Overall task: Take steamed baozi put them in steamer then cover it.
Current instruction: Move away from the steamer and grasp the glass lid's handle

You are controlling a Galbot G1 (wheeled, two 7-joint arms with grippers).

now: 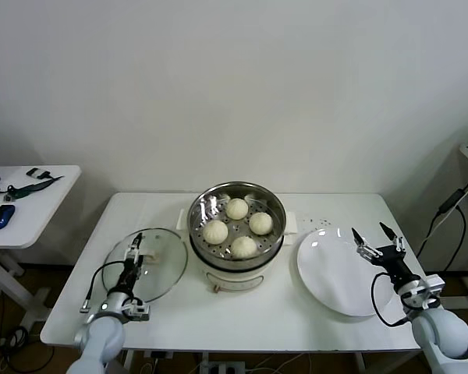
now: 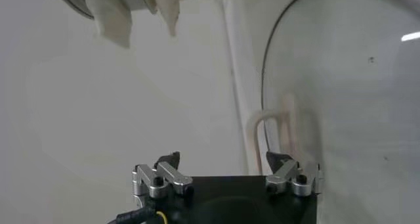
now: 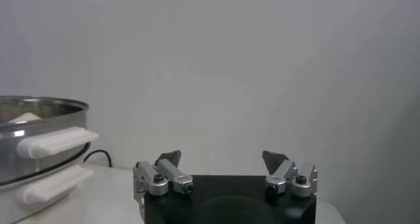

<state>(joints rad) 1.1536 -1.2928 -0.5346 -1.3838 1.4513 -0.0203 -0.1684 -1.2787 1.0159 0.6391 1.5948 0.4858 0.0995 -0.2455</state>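
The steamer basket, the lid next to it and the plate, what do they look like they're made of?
Steamer basket: polished metal, probably stainless steel; its wall mirrors the room and its floor is perforated.
Lid: clear glass, since the table shows through, with a metal rim and a cream handle, likely plastic.
Plate: glossy white, ceramic or melamine; cannot tell which.

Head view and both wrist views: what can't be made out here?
- Lid handle: in the head view the left gripper partly covers it; the left wrist view shows only part of it through the glass.
- Plate: absent from the right wrist view.
- Baozi: the steamer wall hides all but the top of one in the right wrist view.
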